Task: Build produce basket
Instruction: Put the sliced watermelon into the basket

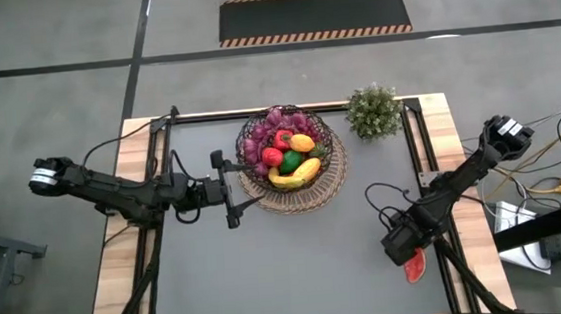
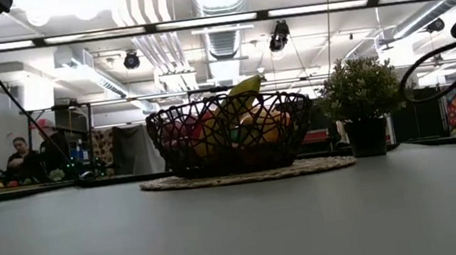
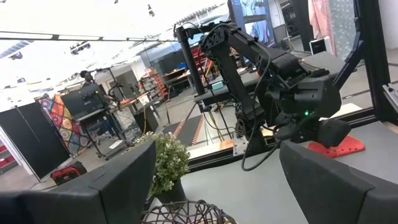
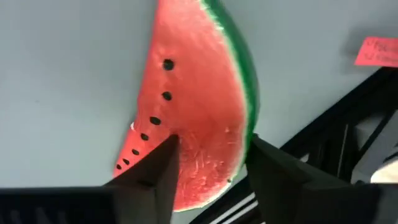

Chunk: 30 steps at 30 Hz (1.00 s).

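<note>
Right wrist view: right gripper (image 4: 208, 165) straddles the watermelon slice (image 4: 193, 106), not yet clamped, at the desk's (image 1: 269, 268) four o'clock; next, squeeze and carry to the basket (image 1: 291, 161). Left gripper (image 1: 228, 189) waits open beside the basket.

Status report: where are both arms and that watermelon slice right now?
Left gripper open, waiting beside basket. Right gripper down over watermelon slice, jaws either side, grip not confirmed. Slice lies flat near table's right edge. Nothing blocking.

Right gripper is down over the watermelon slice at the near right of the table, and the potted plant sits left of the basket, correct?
Not quite. The high view shows the potted plant to the right of the basket, not left. The right gripper is indeed over the watermelon slice.
</note>
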Available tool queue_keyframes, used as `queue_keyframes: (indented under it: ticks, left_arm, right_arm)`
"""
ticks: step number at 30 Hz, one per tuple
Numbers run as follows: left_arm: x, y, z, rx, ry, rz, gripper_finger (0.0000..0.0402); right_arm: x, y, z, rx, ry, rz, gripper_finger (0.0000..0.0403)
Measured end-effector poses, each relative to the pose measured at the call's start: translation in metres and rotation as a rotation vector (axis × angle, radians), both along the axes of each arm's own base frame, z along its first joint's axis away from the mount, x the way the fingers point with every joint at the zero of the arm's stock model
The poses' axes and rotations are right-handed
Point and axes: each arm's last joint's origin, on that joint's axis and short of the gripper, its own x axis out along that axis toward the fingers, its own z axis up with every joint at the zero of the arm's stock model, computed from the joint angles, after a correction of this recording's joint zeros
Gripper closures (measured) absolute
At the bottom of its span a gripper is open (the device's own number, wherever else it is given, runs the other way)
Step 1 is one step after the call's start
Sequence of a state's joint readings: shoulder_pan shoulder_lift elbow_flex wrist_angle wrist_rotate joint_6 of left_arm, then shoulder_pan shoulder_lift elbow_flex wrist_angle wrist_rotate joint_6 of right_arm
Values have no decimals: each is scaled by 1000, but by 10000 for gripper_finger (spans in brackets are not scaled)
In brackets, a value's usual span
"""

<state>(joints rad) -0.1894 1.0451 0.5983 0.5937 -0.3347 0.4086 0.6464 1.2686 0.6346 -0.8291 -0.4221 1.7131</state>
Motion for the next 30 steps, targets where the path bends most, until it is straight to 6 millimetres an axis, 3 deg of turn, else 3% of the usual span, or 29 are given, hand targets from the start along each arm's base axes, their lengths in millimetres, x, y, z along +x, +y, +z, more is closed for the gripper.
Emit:
queue_keyframes:
  ticks: [8, 15, 26, 30]
  left_arm:
    - [0, 0, 0, 0, 0, 0, 79]
    - [0, 0, 0, 0, 0, 0, 79]
    - [0, 0, 0, 0, 0, 0, 79]
    - [0, 0, 0, 0, 0, 1, 79]
  right_arm:
    - [3, -1, -1, -50, -67, 12, 316]
    - [3, -1, 3, -45, -118, 29, 325]
    - [14, -12, 36, -277, -700, 1, 328]
    - [21, -17, 50, -468, -952, 68, 328]
